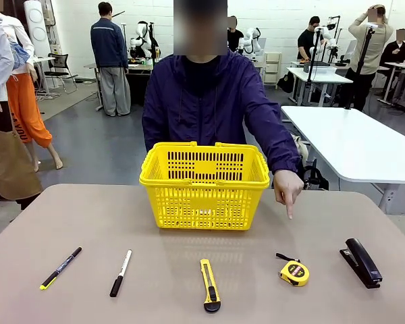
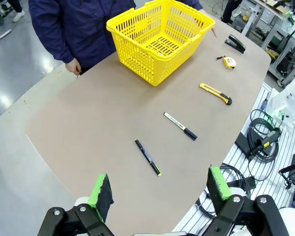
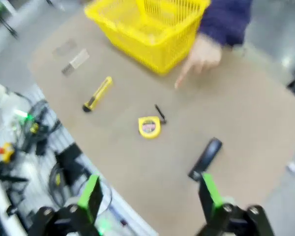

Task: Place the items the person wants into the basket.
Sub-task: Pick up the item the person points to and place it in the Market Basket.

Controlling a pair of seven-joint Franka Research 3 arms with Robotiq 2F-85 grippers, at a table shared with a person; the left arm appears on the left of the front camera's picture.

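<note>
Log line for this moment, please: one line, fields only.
person's hand: pointing toward tape measure | basket: no tool inside | left end effector: open, holding nothing | right end effector: open, holding nothing

left end effector (image 2: 160,186) — jaws spread wide, aimed downward | right end effector (image 3: 150,194) — jaws spread wide, aimed downward

One each: basket (image 1: 204,181), tape measure (image 1: 293,273), utility knife (image 1: 209,285), stapler (image 1: 362,262), marker (image 1: 61,268), probably a pen (image 1: 120,273)
</note>
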